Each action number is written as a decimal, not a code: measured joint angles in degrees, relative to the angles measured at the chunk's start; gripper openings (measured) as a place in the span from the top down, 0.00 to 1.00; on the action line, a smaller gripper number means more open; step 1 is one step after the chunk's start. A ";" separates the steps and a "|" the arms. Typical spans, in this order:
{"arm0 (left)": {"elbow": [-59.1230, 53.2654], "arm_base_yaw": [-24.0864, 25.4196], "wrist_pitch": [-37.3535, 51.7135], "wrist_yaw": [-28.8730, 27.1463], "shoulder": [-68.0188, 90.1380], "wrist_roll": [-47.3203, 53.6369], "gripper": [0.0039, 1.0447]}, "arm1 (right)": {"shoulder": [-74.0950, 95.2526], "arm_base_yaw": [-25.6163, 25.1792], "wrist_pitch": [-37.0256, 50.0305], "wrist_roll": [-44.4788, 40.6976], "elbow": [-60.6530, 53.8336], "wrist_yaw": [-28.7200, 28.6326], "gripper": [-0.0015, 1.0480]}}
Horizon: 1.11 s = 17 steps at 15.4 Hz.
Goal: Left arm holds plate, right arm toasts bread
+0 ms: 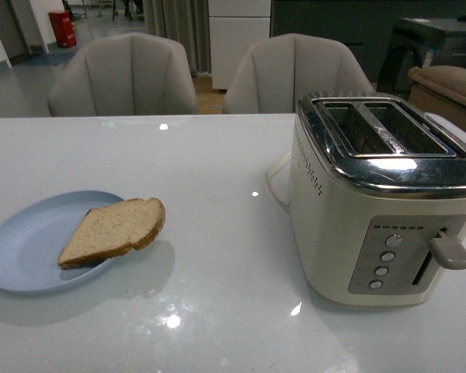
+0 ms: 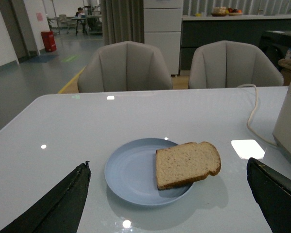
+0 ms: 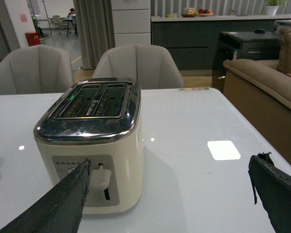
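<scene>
Front view: plate [image 1: 23,256] sits on the worktop [image 1: 217,171] at 8 o'clock. Bread [image 1: 113,231] lies flat on its 3 o'clock side, rounded end overhanging the rim. Toaster [image 1: 349,233] stands at 4 o'clock, well apart from the plate. We note left fingers [image 2: 58,204] apart, gripping nothing. Right fingers [image 3: 58,204] are likewise apart, facing the toaster.

You saw a pale blue plate [image 1: 23,256]. The bread [image 1: 113,231] was light brown, finely speckled, with a darker brown crust. The worktop [image 1: 217,171] was glossy white. The toaster [image 1: 334,233] was cream, with a mirror-like chrome top and a grey panel of silver buttons. Your left tool [image 2: 167,165] and right tool [image 3: 169,162] were black. The chairs [image 1: 124,74] were light grey-beige.
</scene>
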 joint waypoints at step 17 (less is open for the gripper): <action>0.00 0.00 0.00 0.02 0.00 0.00 0.06 | 0.00 0.00 0.00 0.00 0.00 0.00 0.06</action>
